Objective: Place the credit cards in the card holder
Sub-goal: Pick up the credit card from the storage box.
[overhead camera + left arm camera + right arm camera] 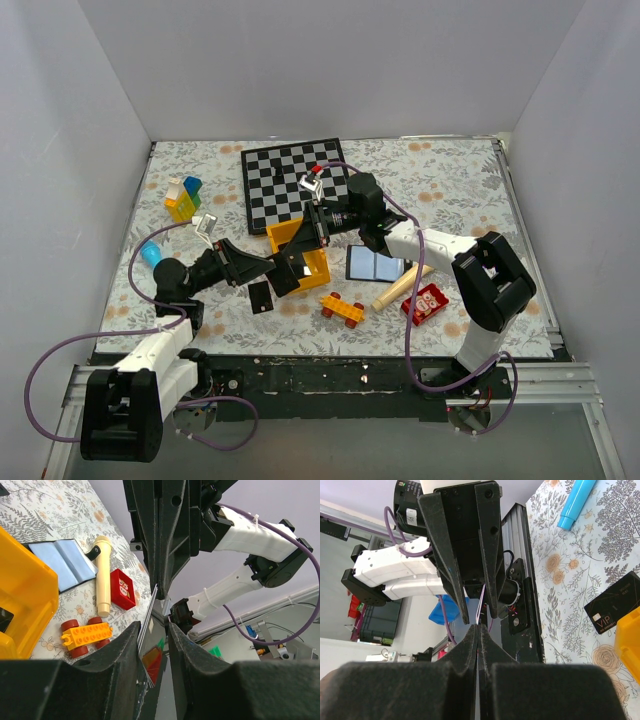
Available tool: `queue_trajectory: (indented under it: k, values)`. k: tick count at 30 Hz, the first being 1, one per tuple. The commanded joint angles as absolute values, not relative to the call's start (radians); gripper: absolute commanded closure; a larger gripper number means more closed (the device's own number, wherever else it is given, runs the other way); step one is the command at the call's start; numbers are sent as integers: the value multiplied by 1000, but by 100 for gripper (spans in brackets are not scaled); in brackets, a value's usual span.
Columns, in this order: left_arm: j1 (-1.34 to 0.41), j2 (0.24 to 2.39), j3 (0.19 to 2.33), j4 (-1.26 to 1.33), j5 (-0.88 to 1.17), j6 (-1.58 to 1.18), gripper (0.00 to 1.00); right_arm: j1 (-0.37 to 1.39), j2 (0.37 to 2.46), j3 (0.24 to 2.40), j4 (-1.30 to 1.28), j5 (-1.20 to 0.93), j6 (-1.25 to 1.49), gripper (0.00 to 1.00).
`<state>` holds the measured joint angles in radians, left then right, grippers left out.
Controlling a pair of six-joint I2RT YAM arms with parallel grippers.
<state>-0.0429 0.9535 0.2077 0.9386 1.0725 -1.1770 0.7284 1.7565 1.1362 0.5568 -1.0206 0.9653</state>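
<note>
Over the yellow bin (27,595), you have your right gripper (479,632) with its fingers pressed together on a thin black credit card (148,612), which is held roughly flat. Facing it over the same bin is your left gripper (154,628). Its jaws stand apart on either side of that card, and you cannot tell whether a pad touches it. The card holder (375,263) lies flat on the table just right of the bin, opened out with its blue-grey inside up. A second card (260,296) lies flat beside the bin's near-left corner, apart from both grippers. Past the holder, farther right of the bin, lie a cream rod (102,575) and a red box (122,590). A brick car (86,632) lies near the bin's near-right corner.
</note>
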Motion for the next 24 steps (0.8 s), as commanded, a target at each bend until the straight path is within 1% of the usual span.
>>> queue_trajectory:
  k: [1, 8, 15, 18, 24]
  values:
    - [-43, 940, 221, 925, 1057, -1157, 72, 727, 1747, 1175, 572, -1014, 940, 99]
    - [-41, 930, 221, 848, 1026, -1117, 70, 713, 1730, 1177, 485, -991, 876, 99]
    - [-41, 931, 222, 802, 1008, -1097, 62, 709, 1721, 1167, 462, -991, 854, 99]
    - [-41, 927, 222, 767, 993, -1078, 62, 704, 1717, 1167, 463, -991, 856, 99]
    - [-40, 891, 255, 548, 910, -985, 58, 704, 1723, 1169, 459, -1005, 854, 99]
